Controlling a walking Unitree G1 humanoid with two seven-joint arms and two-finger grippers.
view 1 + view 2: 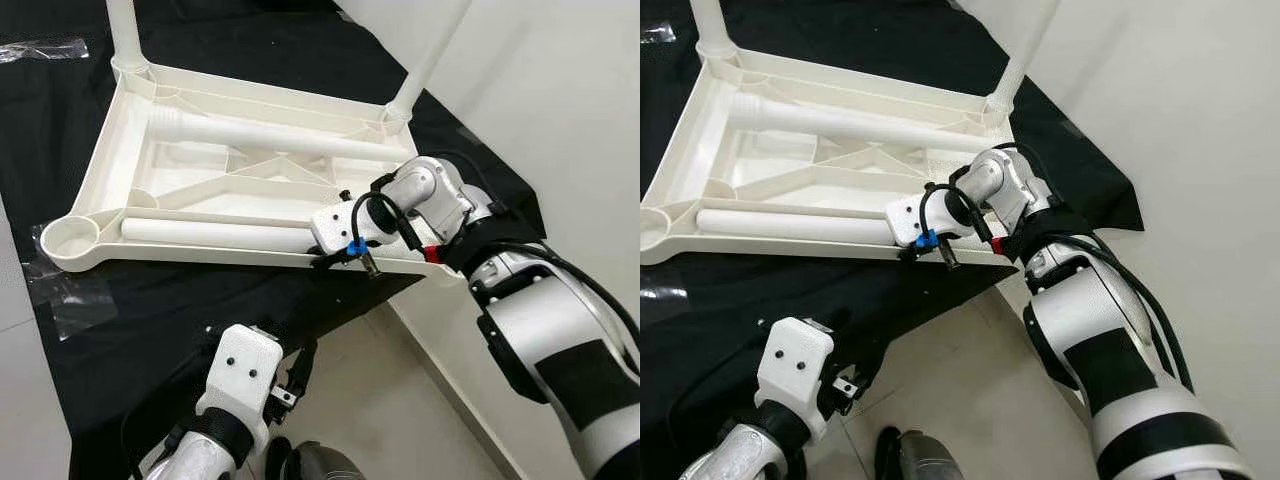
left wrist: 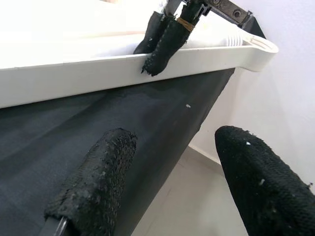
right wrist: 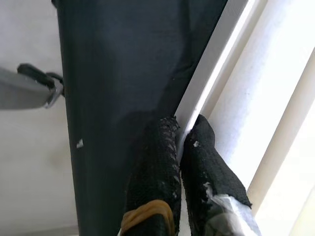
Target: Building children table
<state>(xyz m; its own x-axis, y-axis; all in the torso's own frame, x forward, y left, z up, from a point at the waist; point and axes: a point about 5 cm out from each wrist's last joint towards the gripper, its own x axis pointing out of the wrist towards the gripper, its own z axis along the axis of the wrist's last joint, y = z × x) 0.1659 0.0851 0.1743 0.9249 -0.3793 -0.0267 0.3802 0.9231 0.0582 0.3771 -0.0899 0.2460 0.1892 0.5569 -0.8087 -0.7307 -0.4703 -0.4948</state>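
Head stereo pair looks steeply down at the upturned tabletop point(image 1: 230, 200) on black cloth point(image 1: 200, 310). Both wrist cameras sit very close, sharing the tabletop's near rim point(image 2: 98, 73) at 6 o'clock.

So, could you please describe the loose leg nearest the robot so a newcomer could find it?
An upturned white tabletop lies on a black cloth. Two loose legs lie inside it; this leg runs along the near rim, which the right claw pinches, whereas the other lies farther back.
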